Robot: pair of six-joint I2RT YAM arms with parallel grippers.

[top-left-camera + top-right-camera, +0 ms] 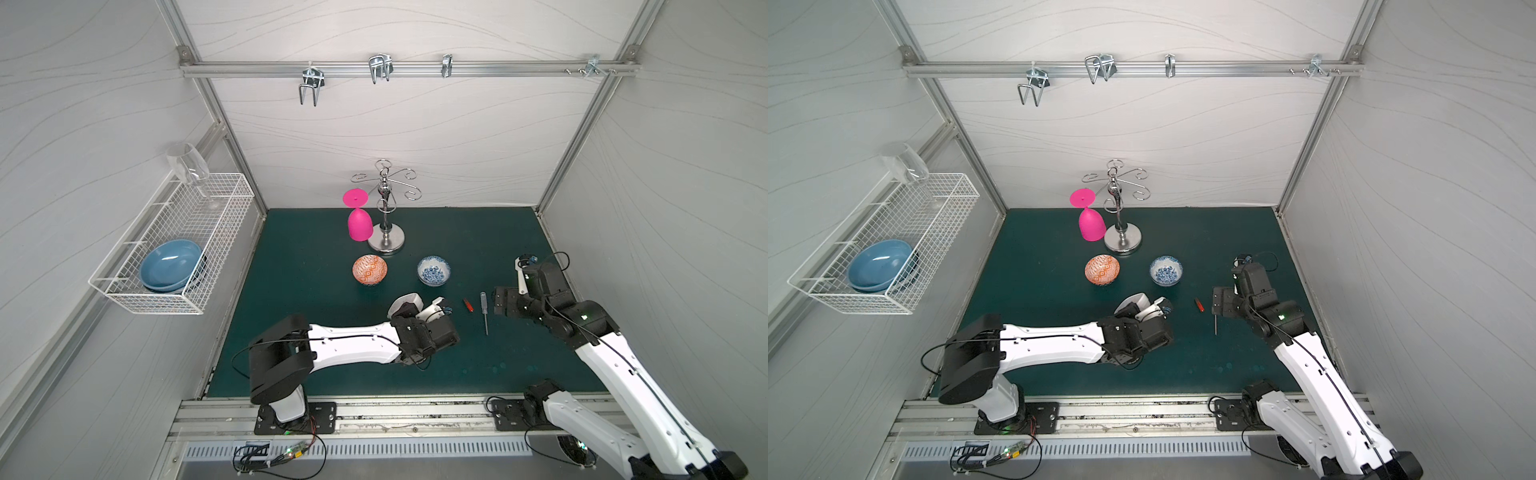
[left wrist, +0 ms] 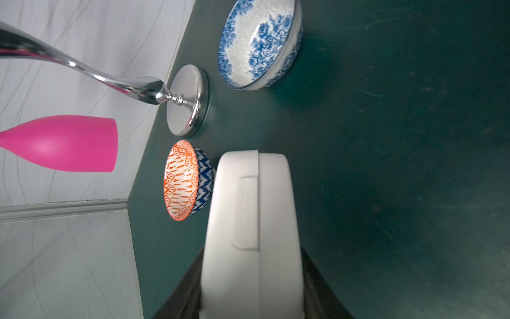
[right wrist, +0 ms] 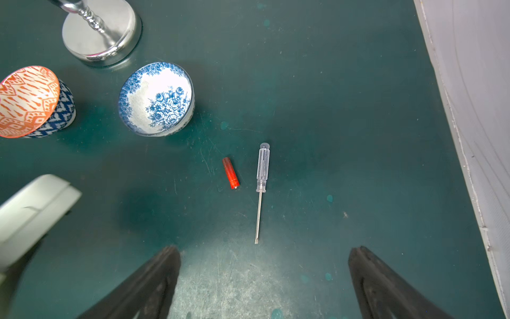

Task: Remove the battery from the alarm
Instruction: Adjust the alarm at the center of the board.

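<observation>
The green mat bears the battery just beside the screwdriver, an orange bowl, a blue bowl and a chrome stand.

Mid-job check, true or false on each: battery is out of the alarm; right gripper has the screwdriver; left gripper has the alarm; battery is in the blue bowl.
1. The battery lies on the mat, outside the alarm. True.
2. The right gripper holds the screwdriver. False: it is open and empty; the screwdriver lies on the mat beside the battery.
3. The left gripper grips the alarm. True.
4. The battery sits in the blue-flowered bowl. False: that bowl is empty.
</observation>
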